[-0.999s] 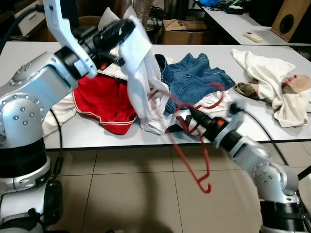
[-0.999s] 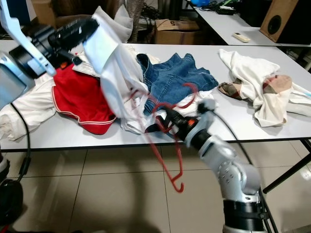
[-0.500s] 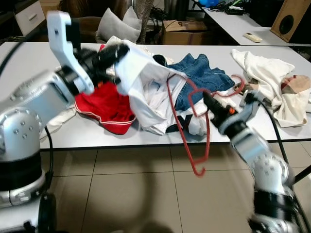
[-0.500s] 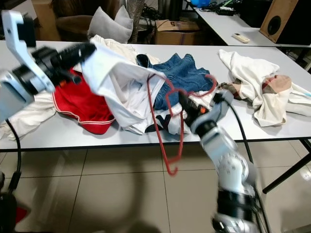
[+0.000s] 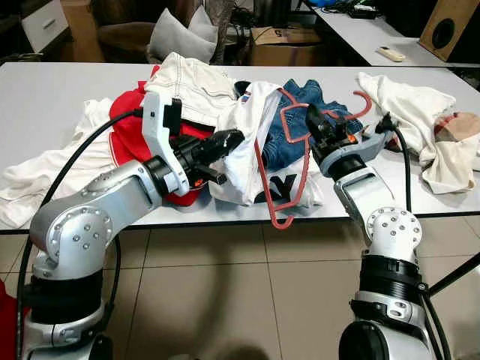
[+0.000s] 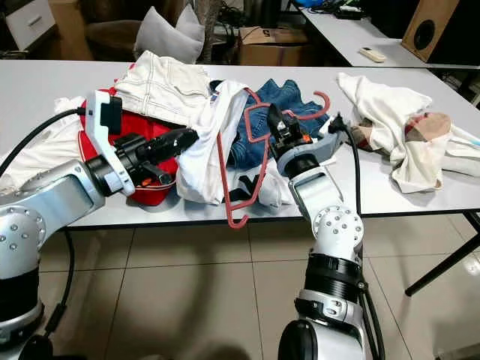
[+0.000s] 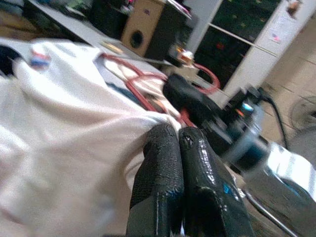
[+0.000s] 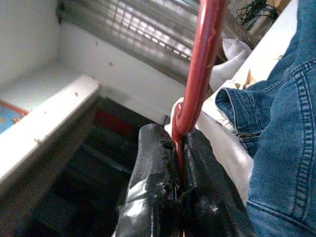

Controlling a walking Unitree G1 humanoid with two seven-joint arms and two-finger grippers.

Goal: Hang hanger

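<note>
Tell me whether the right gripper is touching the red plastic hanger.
Touching. In the right wrist view the right gripper has its jaws shut on the red plastic hanger, whose bar runs up from between them with no gap.

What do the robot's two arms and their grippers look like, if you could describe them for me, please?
Both arms are silver, built of rounded segments with small dark screws and black joint rings. The left gripper and right gripper each have two long black textured fingers. A white bracket sits at the left wrist; black cables loop along both arms.
</note>
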